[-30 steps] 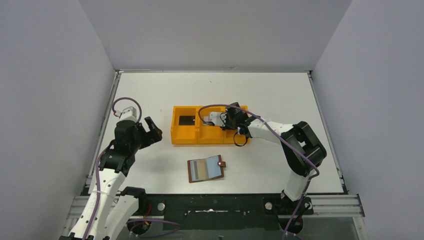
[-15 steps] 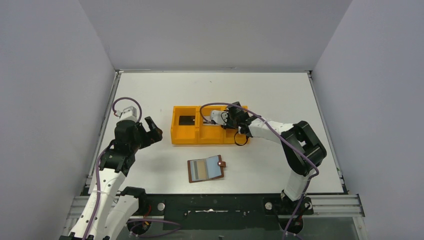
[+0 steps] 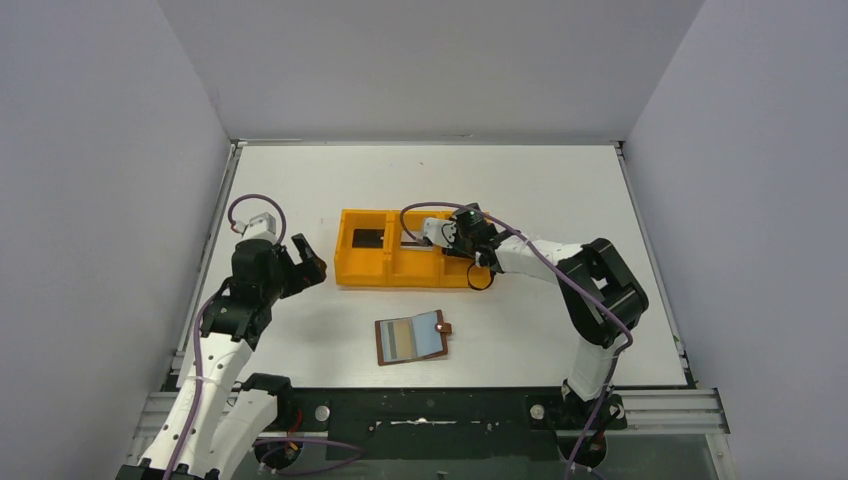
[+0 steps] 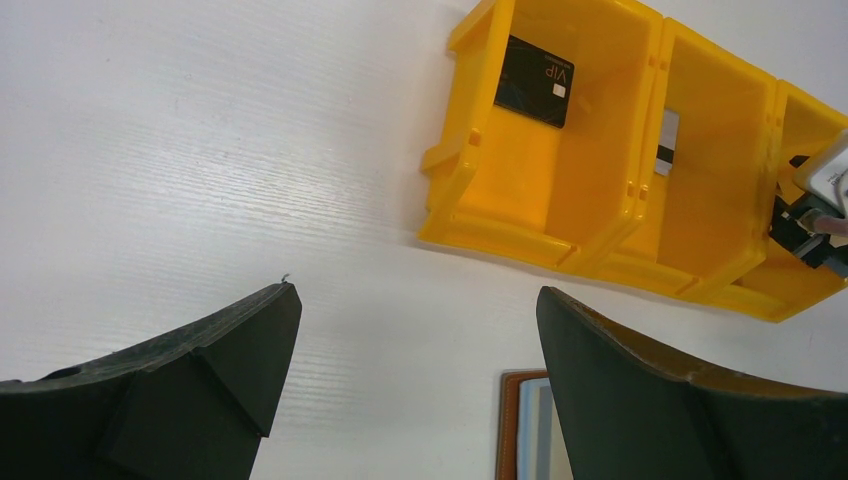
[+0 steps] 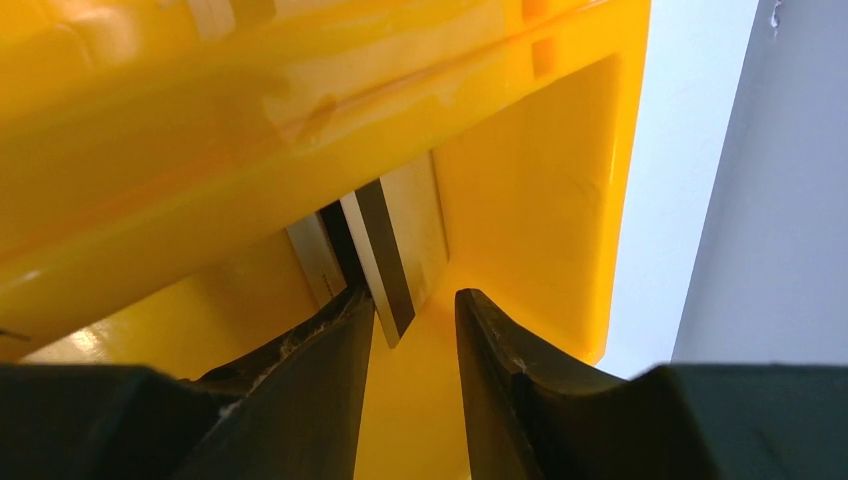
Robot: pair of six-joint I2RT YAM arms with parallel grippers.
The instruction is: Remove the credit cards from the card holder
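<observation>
The right pincer (image 5: pixel 415 305) reaches into the right bay of the orange tray (image 3: pixel 360 278), at centre frame in the top view. The wrist view shows the grey card (image 5: pixel 395 255) standing on edge against the bay wall. Its lower end sits between two narrowly parted fingers with a gap on the right, so it looks free of any grip and is probably meant to rest in its own bay.

The black card (image 4: pixel 535 82) lies flat in the left bay. The wallet (image 3: pixel 412 338) lies open on the table (image 3: pixel 560 180) at lower centre, within easy reach. Its left half looks striped, perhaps from a card inside, but it is too small to tell.

The left pincer (image 4: pixel 417 295) hovers spread and empty at the left, likely placed to steady the wallet.
</observation>
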